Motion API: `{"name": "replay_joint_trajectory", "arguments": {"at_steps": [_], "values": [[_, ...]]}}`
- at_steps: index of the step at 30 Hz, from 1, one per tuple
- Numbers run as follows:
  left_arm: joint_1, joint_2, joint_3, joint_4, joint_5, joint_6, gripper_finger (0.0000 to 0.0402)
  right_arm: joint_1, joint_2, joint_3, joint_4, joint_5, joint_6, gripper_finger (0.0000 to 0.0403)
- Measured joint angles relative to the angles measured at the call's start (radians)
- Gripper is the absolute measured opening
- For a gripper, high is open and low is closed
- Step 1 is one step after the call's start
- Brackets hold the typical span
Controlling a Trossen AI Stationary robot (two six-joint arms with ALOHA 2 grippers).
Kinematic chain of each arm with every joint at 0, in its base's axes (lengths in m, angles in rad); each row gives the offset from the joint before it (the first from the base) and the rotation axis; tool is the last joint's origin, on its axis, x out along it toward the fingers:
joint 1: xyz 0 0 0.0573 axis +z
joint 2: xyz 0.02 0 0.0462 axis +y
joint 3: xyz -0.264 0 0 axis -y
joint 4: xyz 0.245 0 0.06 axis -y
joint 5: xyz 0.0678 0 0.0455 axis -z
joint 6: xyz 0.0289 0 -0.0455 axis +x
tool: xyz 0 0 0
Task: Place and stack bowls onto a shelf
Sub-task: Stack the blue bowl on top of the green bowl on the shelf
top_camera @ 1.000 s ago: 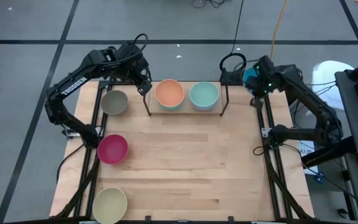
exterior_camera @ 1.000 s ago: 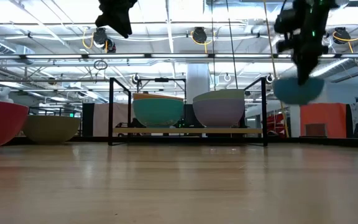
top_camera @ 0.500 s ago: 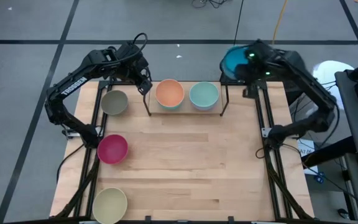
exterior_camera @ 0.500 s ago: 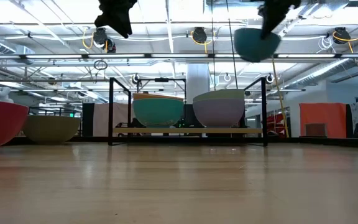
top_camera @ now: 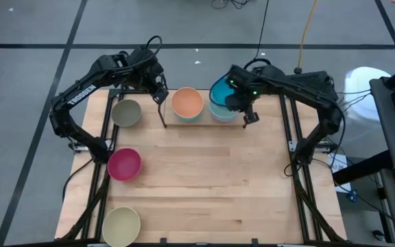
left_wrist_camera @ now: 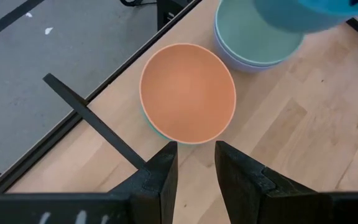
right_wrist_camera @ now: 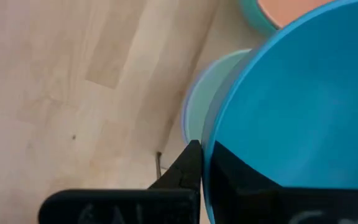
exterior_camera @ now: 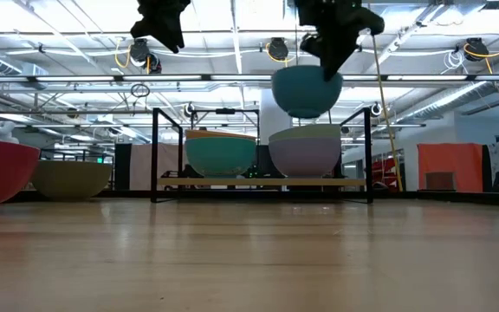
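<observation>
My right gripper [top_camera: 244,103] is shut on the blue bowl [top_camera: 221,92] and holds it in the air over the shelf's right stack, a pale green bowl [left_wrist_camera: 260,34] nested in a lavender one [exterior_camera: 306,156]. On the shelf's [exterior_camera: 262,183] left half an orange bowl [top_camera: 187,103] sits in a cyan one [exterior_camera: 221,156]. My left gripper [left_wrist_camera: 194,155] hovers open above the shelf's left end, touching nothing. The olive-grey [top_camera: 125,112], magenta [top_camera: 123,164] and cream [top_camera: 121,225] bowls stand on the table along its left side. My right gripper [right_wrist_camera: 205,155] pinches the blue bowl's rim [right_wrist_camera: 209,146] with one finger inside the bowl and one outside. It comes from above. The bowl [exterior_camera: 307,90] hangs upright below the fingers, lifted clear above the pale green bowl.
The shelf's black upright rods [top_camera: 163,116] stand at both of its ends near each gripper. Black frame rails [top_camera: 295,147] run along the table's left and right sides. Bare wood [top_camera: 204,185] lies at the table's middle and near right.
My right gripper has carried the blue bowl from beyond the table's far right corner, first up, then toward the table's left and a little down, until it hangs over the shelf's right stack. The bowl stayed in the hold.
</observation>
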Motion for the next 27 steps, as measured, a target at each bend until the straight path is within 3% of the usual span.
{"name": "replay_joint_trajectory", "arguments": {"at_steps": [5,11,24,27], "values": [[0.000,0.000,0.000,0.000,0.000,-0.002,0.0113,-0.011,0.049,-0.001,0.008,-0.092,-0.033,0.0000],[0.000,0.000,0.000,0.000,0.000,-0.002,0.0113,-0.016,0.076,-0.034,0.031,-0.097,-0.049,0.0000],[0.000,0.000,0.000,-0.001,0.000,-0.001,0.0113,-0.023,0.083,-0.129,0.136,-0.085,-0.038,0.0001],[0.000,0.000,0.000,-0.001,0.000,-0.001,0.0113,-0.023,0.083,-0.136,0.175,-0.001,0.022,0.0010]]}}
